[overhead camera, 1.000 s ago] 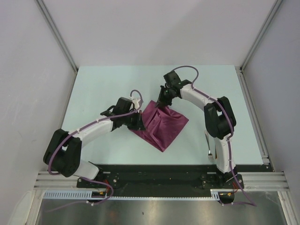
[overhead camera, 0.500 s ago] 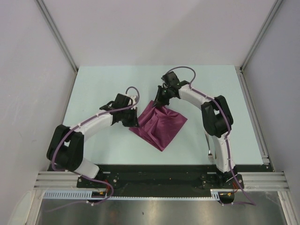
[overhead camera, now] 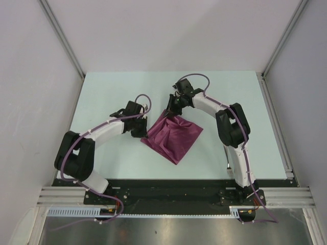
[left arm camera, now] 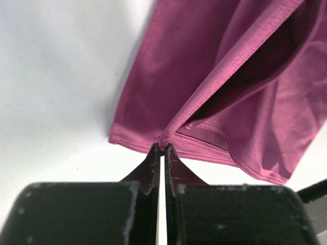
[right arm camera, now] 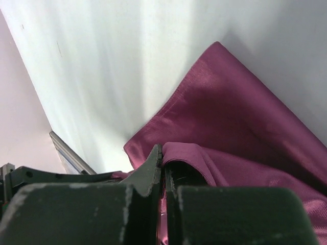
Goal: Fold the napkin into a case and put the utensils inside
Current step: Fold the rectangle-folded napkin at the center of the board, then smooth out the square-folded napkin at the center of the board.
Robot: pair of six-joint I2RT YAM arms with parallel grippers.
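Near the base of the right arm [overhead camera: 240, 163], a silver utensil [overhead camera: 228, 166] peeks out on the tabletop [overhead camera: 112, 92], well apart from the napkin [overhead camera: 173, 138], which lies mid-table as a diamond, partly doubled over itself. The left fingers [left arm camera: 161, 152] are pinched together on its left corner hem, a ridge of cloth rising from the grip. Farther out, the right fingers [right arm camera: 161, 161] are clamped on the far corner, with fabric draped across them.

The left arm [overhead camera: 104, 132] and right arm [overhead camera: 210, 105] are both built of white tubular links joined by bulky black housings. A purple cable [overhead camera: 196, 75] loops along each. The fingers [left arm camera: 147, 172] are dark and taper to thin wedges.
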